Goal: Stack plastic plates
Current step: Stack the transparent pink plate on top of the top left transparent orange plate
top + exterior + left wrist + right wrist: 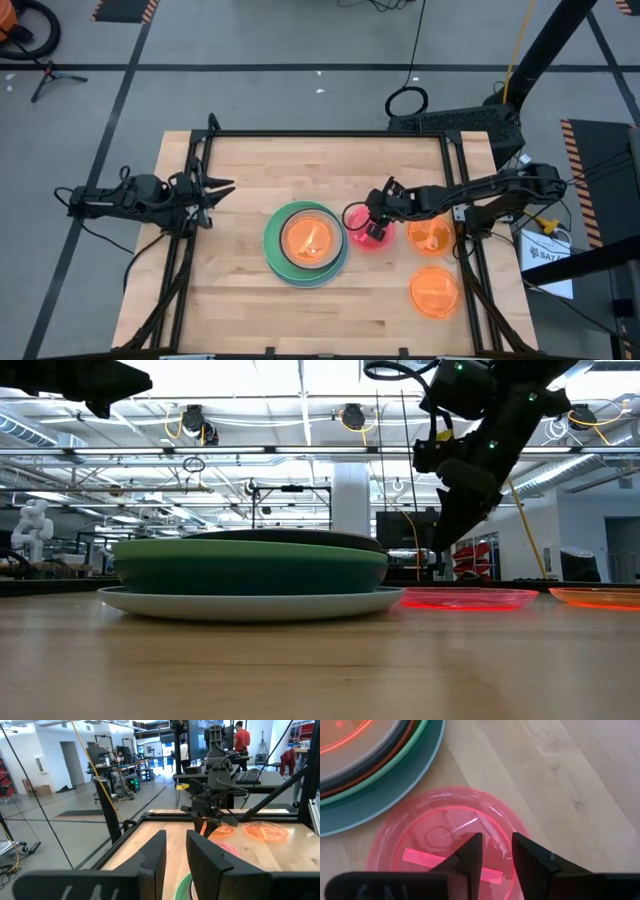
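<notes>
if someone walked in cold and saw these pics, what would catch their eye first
Probably the stack of plates at the table's middle, a glowing orange plate on top of dark, green and pale blue rims. Next, the right gripper reaching in over the pink plate just right of the stack, fingers slightly apart above it. Two more orange plates lie near the right edge, while the left gripper waits at the left edge.

Colours shown: a stack of plates [306,243] with pale blue, light green and dark grey rims, topped in translucent orange; a translucent pink plate [447,845] to its right; two translucent orange plates [434,290] farther right; light wood-grain table [240,290].
</notes>
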Robot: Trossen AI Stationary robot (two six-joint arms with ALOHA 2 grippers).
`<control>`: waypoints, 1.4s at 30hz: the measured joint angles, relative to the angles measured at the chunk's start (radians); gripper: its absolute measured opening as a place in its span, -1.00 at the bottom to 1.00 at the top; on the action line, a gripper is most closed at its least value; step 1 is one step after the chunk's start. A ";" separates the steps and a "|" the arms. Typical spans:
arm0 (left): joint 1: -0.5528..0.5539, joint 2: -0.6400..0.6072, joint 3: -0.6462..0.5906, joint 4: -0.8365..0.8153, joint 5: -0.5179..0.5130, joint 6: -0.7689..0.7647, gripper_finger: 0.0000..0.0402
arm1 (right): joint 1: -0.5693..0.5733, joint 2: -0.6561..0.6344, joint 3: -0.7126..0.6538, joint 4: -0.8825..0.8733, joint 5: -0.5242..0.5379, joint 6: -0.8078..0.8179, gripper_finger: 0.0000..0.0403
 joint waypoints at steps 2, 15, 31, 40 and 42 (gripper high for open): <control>0.000 0.000 0.000 -0.003 0.000 0.000 -0.59 | 0.001 0.000 0.000 0.001 0.000 0.002 -0.51; 0.000 0.000 0.001 -0.024 0.000 0.007 -0.59 | 0.001 0.000 0.000 0.000 0.027 0.039 -0.49; 0.000 0.000 0.001 -0.024 0.001 0.007 -0.59 | 0.001 0.000 0.000 0.000 0.053 0.069 -0.04; 0.000 0.000 0.001 -0.024 0.001 0.007 -0.59 | -0.013 0.000 0.000 -0.050 0.052 0.442 -0.08; 0.000 0.000 0.001 -0.024 0.001 0.007 -0.59 | -0.013 0.000 0.000 -0.087 0.051 0.506 -0.08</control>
